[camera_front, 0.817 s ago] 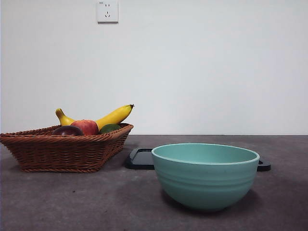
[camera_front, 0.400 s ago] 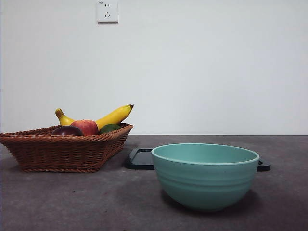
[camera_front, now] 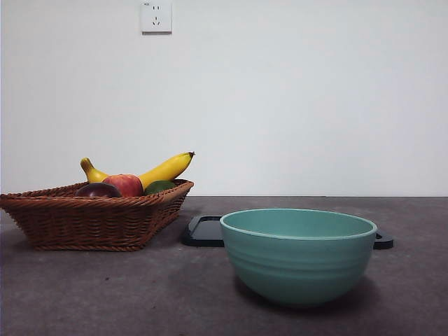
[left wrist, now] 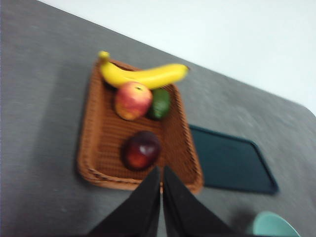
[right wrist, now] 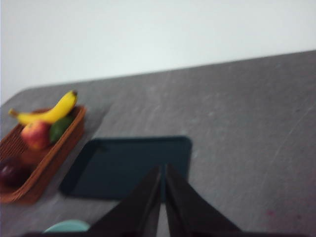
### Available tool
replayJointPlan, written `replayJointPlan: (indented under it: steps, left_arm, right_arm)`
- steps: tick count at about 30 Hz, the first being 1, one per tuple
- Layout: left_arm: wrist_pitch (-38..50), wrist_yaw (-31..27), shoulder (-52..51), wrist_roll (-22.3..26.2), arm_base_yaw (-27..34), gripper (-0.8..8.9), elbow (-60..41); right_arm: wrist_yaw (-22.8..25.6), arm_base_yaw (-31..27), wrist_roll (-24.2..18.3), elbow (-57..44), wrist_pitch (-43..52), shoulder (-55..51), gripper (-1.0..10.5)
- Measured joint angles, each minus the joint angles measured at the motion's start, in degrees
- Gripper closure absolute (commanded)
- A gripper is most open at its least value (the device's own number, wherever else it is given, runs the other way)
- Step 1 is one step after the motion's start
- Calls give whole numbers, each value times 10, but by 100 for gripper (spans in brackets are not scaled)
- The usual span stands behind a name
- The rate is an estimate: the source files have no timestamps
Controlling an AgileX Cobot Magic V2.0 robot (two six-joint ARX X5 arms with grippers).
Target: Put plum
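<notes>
Just ahead of the left pincer, whose two black jaws are pressed together with nothing between them, lies the plum in the near end of the wicker basket, untouched. Farther from the jaw tips in the same basket sit a red-and-yellow apple, a green fruit and a banana. Beside the basket a dark tray lies flat on the grey worktop. Short of that tray, on its near side, hangs the right pincer, its jaws likewise closed and empty. A teal bowl stands in front of the tray.
</notes>
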Motion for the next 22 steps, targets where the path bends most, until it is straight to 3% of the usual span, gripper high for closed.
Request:
replayJointPlan:
  steps: [9,15,22]
  left_arm:
    - [-68,94,60,30,-31,804,90]
    - [-139,96,82,72,-57,804,131]
    - [-155,96,90,106,-65,805,134]
  right_arm:
    - [-52,30,-38,125,-127,93,941]
    - [-64,69,-49,156,-179,126,941]
    - [-72,92,-63,157,-192,135,941]
